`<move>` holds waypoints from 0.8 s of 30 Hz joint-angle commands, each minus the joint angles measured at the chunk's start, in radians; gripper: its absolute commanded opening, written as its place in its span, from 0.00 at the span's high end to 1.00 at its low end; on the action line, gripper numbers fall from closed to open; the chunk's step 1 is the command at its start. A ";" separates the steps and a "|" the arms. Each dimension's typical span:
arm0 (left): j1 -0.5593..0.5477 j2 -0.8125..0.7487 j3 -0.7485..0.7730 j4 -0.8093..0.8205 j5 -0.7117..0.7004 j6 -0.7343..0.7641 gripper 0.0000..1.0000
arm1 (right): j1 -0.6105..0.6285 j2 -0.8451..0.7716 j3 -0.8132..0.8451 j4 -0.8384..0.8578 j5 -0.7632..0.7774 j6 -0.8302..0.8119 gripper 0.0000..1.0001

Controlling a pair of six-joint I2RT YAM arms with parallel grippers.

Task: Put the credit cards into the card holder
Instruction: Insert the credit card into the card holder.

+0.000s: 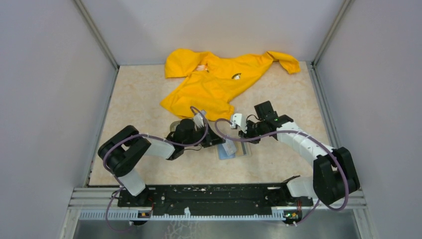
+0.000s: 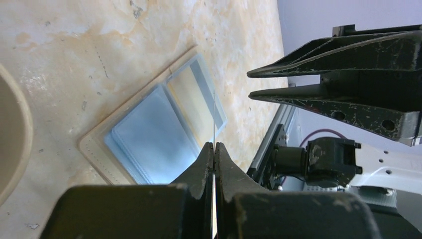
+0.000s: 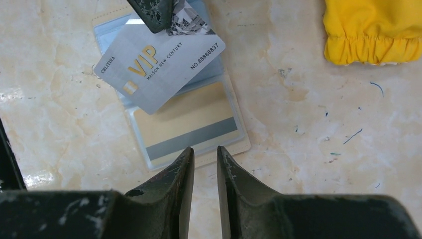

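**Card poised over open holder.** A silver VIP card (image 3: 159, 69), one of the credit cards, is pinched by one edge between the pressed-together fingers of the left gripper (image 2: 214, 147). It is held tilted just over the open card holder (image 3: 243, 143), which lies flat on the table directly beneath that gripper's tips. The card is laid askew across the holder's upper clear pocket and is not yet slid in. A gold card (image 3: 189, 124) is seen seated in the pocket nearer the right gripper (image 3: 205, 152). That gripper's fingers are parted by a narrow gap with nothing between them, and are poised just short of the holder's near edge, apparently to steady it. A beige tray (image 2: 20, 134) is glimpsed to the left of the left gripper, and a yellow garment (image 3: 373, 30) lies ahead and to the left of the right gripper, well apart.

The step in hand is judged to be the insertion of the VIP card. For the next move, the card's leading edge would need to be squared with the pocket mouth and lowered to a shallow angle. It would then be pushed in along the pocket while the holder is pinned down, since the light wallet could be shoved across the smooth table. How many cards remain cannot be told.
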 commanded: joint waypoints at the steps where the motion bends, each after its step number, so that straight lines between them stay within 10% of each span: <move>1: -0.021 -0.050 -0.008 -0.028 -0.122 0.004 1.00 | -0.008 0.015 -0.005 0.063 0.031 0.066 0.76; 24: -0.045 -0.006 -0.044 0.001 -0.167 -0.041 1.00 | -0.006 0.105 -0.027 0.087 0.110 0.124 0.76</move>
